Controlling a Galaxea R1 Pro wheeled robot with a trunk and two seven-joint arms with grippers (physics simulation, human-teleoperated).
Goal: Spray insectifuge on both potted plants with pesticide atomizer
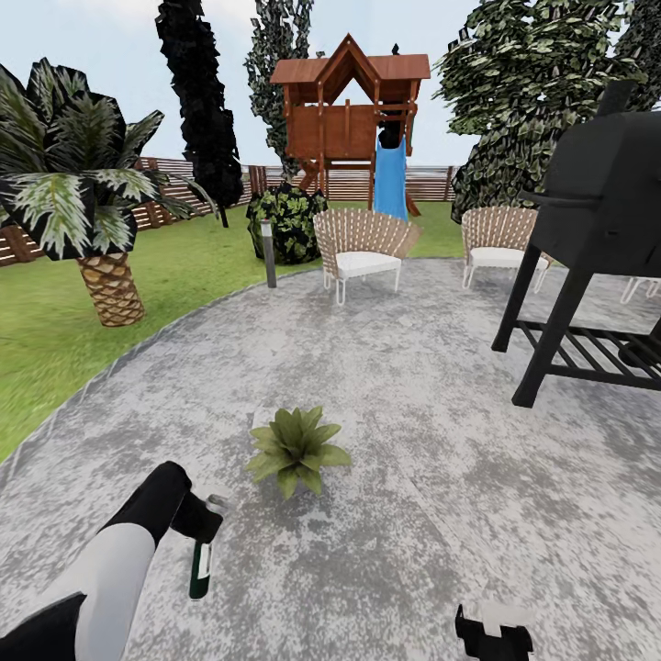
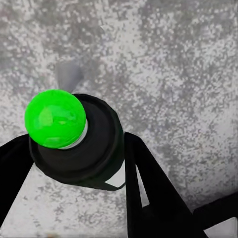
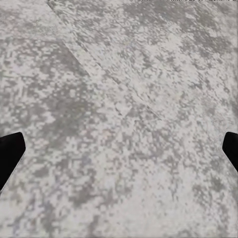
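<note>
Gripping the pesticide atomizer (image 1: 201, 566), the left gripper (image 1: 204, 532) has its black fingers pressed against the slim bottle, which hangs over the mottled grey patio (image 1: 413, 386) with its dark green end and white band pointing down. In the left wrist view the bottle (image 2: 74, 141) shows as a round black body capped by a glossy bright-green dome, a black finger (image 2: 148, 193) on either side. One potted plant (image 1: 296, 448), a low rosette of pointed olive leaves, sits on the paving just beyond the atomizer, apart from it. The right gripper (image 3: 119, 148) is spread wide, its dark fingertips at opposite edges of the right wrist view over bare speckled stone. Further off stand two wicker chairs (image 1: 360, 250) with white cushions, a black grill (image 1: 597, 229) on angled legs, a short bollard lamp (image 1: 269, 252), a scaly-trunked palm (image 1: 87, 211) on the lawn (image 1: 184, 266), and a wooden playhouse (image 1: 353, 106) with a blue slide before a slatted fence (image 1: 431, 182).
</note>
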